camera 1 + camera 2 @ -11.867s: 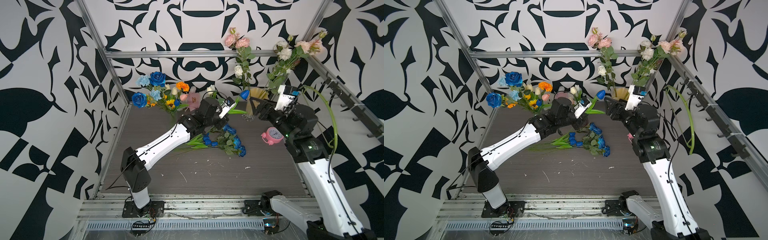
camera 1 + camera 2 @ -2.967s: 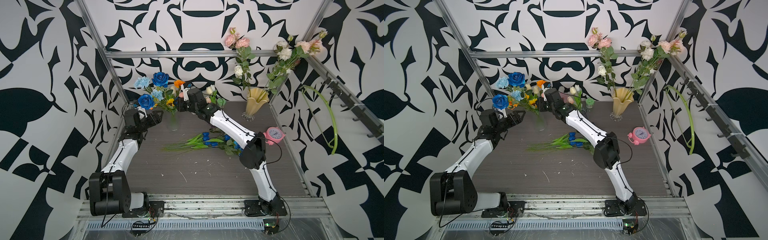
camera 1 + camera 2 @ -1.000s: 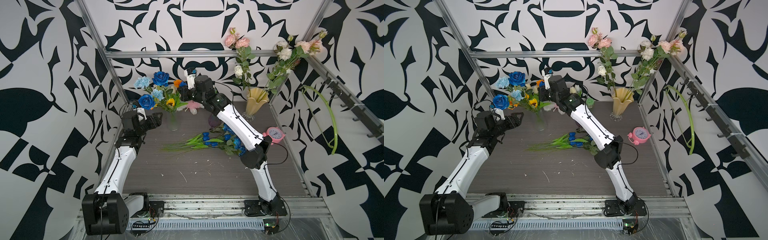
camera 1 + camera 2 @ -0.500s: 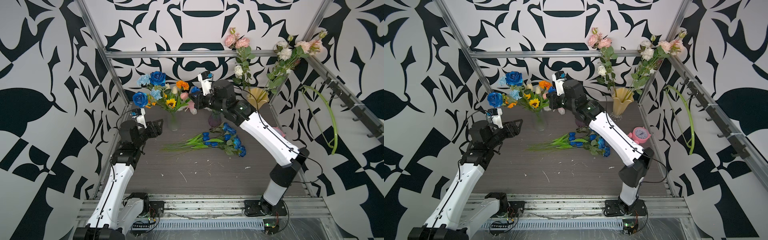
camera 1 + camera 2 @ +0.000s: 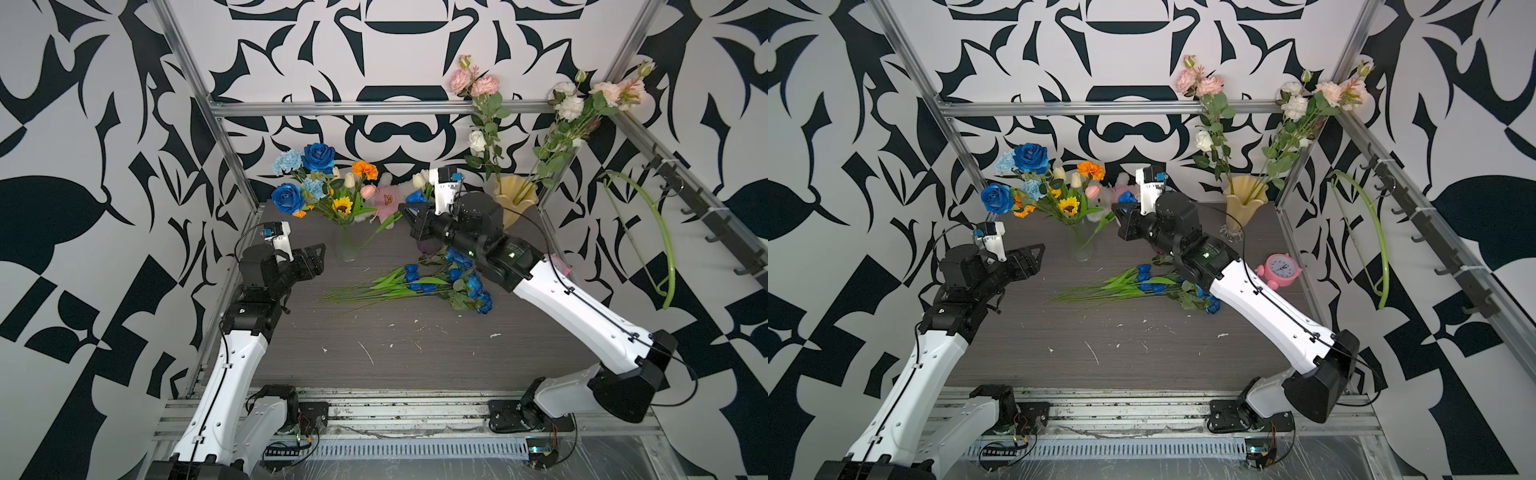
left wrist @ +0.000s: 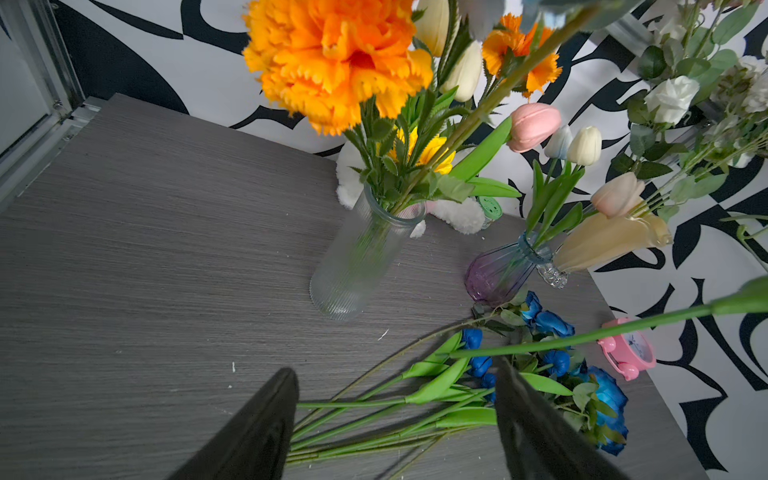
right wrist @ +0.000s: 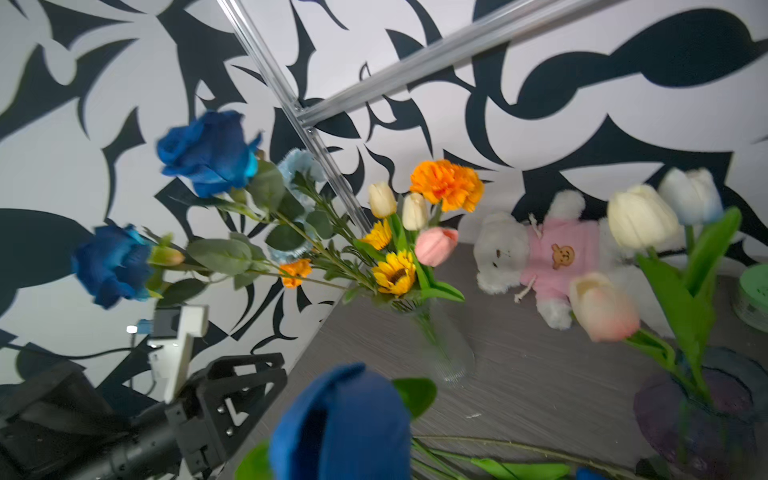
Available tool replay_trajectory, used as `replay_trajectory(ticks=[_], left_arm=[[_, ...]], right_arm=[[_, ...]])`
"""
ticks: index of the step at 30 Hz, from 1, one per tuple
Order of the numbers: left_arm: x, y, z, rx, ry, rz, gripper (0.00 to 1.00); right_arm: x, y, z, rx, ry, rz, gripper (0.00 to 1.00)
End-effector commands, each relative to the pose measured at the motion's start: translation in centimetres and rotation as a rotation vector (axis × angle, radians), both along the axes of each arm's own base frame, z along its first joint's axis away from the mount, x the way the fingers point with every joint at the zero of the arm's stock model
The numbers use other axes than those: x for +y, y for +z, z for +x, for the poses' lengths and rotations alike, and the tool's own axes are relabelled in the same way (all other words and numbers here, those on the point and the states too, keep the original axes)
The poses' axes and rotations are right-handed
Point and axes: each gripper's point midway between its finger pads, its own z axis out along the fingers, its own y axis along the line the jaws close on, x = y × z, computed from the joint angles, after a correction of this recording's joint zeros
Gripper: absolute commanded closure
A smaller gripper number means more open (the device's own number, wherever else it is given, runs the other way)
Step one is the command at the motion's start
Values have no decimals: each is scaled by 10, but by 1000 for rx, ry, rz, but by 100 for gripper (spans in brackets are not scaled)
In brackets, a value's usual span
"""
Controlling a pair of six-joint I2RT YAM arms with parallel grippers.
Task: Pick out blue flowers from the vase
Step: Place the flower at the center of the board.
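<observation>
My right hand (image 5: 409, 216) is clamped tight on the green stem of a dark-blue tulip (image 5: 415, 197). I hold it in the air above the back of the desk (image 5: 374, 353), just beside the teddy bear (image 5: 386, 197). My right wrist view shows the tulip's bloom (image 7: 340, 419) close up and blurred, but not my fingers. In both top views its stem and long leaf slant down from my hand toward the ribbed glass vase (image 5: 347, 249). The free end is out of the vase and apart from my left hand (image 5: 318, 255). That hand is spread wide and holds nothing. It hovers over the desk beside the vase, and in my left wrist view its two black fingers (image 6: 266, 428) frame the stalks lying below. Two deep-blue roses (image 5: 318, 157) and the pale-blue carnations (image 5: 286, 161) stand in the vase, mixed with orange marigolds (image 5: 365, 169) and a sunflower (image 5: 343, 205). A heap of blue flowers (image 5: 436, 282), tulips and roses, lies flat on the desk under my right forearm. Their stalks point toward my left side and their heads lie near the purple vase (image 6: 494, 278).
</observation>
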Motion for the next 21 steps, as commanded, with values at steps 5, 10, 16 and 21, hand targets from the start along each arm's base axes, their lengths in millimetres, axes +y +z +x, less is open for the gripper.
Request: replay_trajectory(ticks=[5,10,16,21], left_arm=[[-2,7,7,-8,-11,22,22],[-4,3,13,-5,-13,2,21],[-7,2,22,-3,-21,-22,22],[-7,4,26,-10,-19,-24,21]], right_arm=[[-20,-52,23,120,-221,226,100],[-24,-116,40,237,-340,309,100],[-34,-190,53,319,-468,326,100],[-44,-224,56,371,-536,276,94]])
